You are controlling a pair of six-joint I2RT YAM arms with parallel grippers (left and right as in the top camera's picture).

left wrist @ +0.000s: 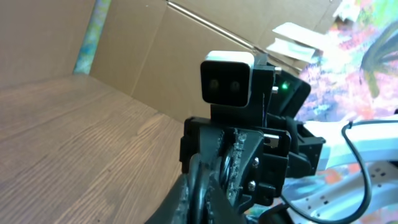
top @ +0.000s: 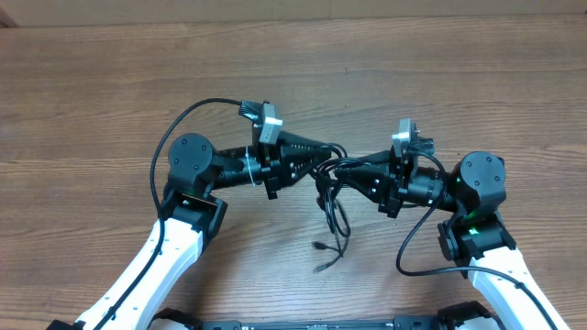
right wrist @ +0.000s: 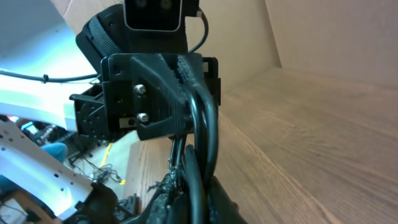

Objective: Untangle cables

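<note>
Cables (right wrist: 200, 149) hang knotted between both jaws above the desk (top: 92, 92), right jaws pinching the clump, left jaws' grip impossible to tell, so untangling looks barely begun.

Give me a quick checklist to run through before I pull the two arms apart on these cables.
1. Hold of the left gripper on the cables: cannot tell; its jaws are lost among dark strands.
2. Hold of the right gripper: ok; its jaws are closed on the cables.
3. Room to pull apart: ok; the grippers sit nearly nose to nose over mid-table.
4. Clump loosened: not ok; strands are bunched between the grippers.
5. Trailing plug ends free: ok; they hang above the table with nothing on them.
</note>
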